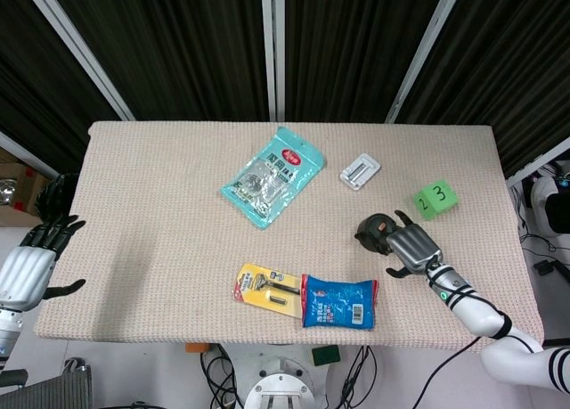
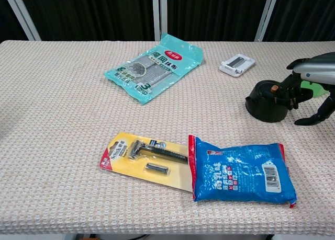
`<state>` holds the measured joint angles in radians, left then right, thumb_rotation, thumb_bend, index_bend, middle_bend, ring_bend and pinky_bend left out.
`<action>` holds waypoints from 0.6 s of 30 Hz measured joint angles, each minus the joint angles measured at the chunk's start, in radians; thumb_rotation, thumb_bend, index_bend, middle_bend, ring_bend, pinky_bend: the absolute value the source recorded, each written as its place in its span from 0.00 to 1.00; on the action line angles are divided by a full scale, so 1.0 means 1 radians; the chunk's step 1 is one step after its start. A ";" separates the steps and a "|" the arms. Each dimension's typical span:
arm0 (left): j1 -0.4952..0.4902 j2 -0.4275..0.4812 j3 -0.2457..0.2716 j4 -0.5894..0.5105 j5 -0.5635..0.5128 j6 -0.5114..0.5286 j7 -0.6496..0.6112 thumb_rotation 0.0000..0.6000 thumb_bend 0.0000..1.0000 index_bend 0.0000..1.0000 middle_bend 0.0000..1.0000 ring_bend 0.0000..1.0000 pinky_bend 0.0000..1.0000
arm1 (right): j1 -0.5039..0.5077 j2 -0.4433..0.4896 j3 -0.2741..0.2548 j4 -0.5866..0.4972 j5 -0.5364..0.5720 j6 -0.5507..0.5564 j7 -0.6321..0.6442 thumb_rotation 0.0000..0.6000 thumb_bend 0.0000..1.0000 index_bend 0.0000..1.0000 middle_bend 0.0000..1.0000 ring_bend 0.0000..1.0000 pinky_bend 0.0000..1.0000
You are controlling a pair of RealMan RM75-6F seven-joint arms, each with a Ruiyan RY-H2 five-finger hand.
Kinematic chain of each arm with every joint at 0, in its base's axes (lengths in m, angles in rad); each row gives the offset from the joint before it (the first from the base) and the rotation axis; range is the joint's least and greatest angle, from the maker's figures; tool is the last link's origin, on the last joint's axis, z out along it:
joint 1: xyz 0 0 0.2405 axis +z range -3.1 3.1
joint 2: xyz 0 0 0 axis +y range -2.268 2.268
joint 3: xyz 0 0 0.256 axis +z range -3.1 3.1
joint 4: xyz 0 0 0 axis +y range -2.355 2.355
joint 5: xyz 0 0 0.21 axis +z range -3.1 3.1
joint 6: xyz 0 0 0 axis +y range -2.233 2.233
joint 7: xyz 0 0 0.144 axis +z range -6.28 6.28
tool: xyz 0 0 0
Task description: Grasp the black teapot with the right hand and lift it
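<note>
The black teapot [image 1: 375, 230] [image 2: 267, 101] stands on the woven table mat at the right, with a small brown knob on its lid. My right hand [image 1: 411, 246] [image 2: 309, 80] is at the pot's right side. Its fingers [image 2: 289, 91] curl down over the pot's right rim and touch it, while the thumb sticks out low to the right, away from the pot. The pot rests on the mat. My left hand [image 1: 31, 266] hangs off the table's left edge with its fingers apart and nothing in it; the chest view does not show it.
A green numbered cube [image 1: 435, 198] sits just behind the right hand. A white clip [image 1: 360, 171] [image 2: 237, 65] and a teal packet [image 1: 272, 175] [image 2: 154, 66] lie further back. A blue pouch [image 1: 338, 302] [image 2: 241, 169] and a yellow razor pack [image 1: 267, 287] [image 2: 144, 153] lie at the front.
</note>
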<state>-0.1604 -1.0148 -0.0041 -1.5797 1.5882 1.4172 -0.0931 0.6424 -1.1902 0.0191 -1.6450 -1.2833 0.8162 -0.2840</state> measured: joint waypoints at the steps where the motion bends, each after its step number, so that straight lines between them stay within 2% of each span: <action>1: 0.000 0.000 -0.003 -0.003 -0.009 0.001 0.006 1.00 0.00 0.13 0.10 0.04 0.17 | 0.000 -0.001 -0.001 0.000 0.002 -0.002 0.000 0.90 0.20 0.54 0.49 0.40 0.00; 6: 0.002 -0.007 -0.018 -0.010 -0.051 0.013 0.061 0.99 0.00 0.13 0.10 0.04 0.17 | 0.003 -0.011 -0.009 0.010 0.007 -0.012 -0.004 0.90 0.20 0.55 0.50 0.41 0.00; 18: 0.003 -0.014 -0.023 -0.002 -0.052 0.019 0.061 0.99 0.00 0.13 0.10 0.04 0.17 | 0.009 -0.007 -0.011 0.006 0.021 -0.016 -0.015 0.90 0.20 0.65 0.58 0.49 0.00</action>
<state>-0.1577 -1.0289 -0.0275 -1.5815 1.5363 1.4362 -0.0321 0.6515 -1.1969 0.0085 -1.6394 -1.2626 0.8001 -0.2991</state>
